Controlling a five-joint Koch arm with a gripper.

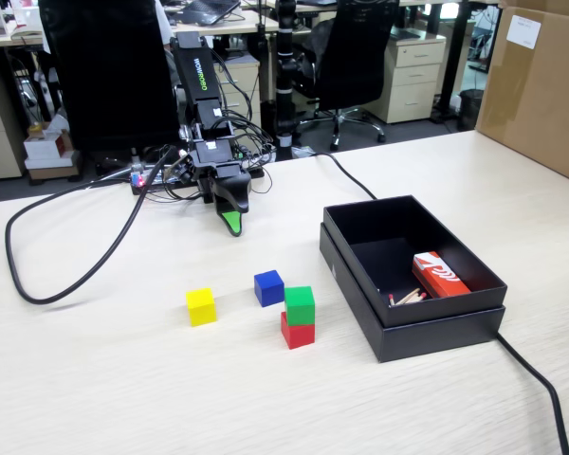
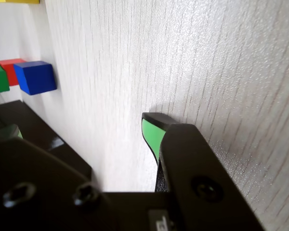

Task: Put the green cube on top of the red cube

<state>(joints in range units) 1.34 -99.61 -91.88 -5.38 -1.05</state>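
Resting green cube point(image 1: 300, 304) atop red cube point(image 1: 298, 334), tool point(image 1: 231, 225) apart, grip state unclear

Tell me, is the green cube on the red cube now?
Yes. In the fixed view the green cube sits on the red cube, slightly offset, with the gripper away from it.

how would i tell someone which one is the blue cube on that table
Start at the black open box on the wooden table, then look just to its left in the fixed view at the cluster of small cubes. The blue cube sits alone behind the green cube, which is stacked on the red cube.
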